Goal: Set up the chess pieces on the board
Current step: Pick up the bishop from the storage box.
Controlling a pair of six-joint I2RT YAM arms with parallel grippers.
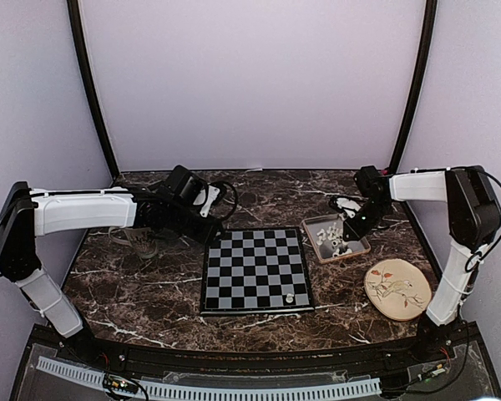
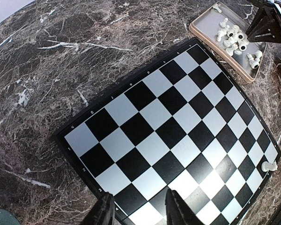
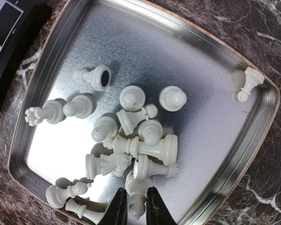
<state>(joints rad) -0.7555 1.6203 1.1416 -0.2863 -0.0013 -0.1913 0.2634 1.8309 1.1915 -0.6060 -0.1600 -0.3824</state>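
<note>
The board [image 1: 256, 269] lies flat in the middle of the table, and one white chess piece [image 1: 290, 296] stands on it near the front right corner. In the left wrist view that piece [image 2: 269, 165] sits at the board's [image 2: 178, 126] far edge. My left gripper [image 2: 139, 206] hovers open over the board's left rim, nothing between its fingers. Several white chess pieces [image 3: 140, 140] lie heaped in a metal tray [image 3: 145, 51]. My right gripper [image 3: 136, 206] is down in that tray, closing on one chess piece [image 3: 137, 199].
The tray [image 1: 311, 224] stands just right of the board. A round cream plate [image 1: 397, 289] with a bird drawing lies at the front right. A clear glass [image 1: 140, 241] stands under the left arm. One piece [image 3: 249, 82] lies alone at the tray's far rim.
</note>
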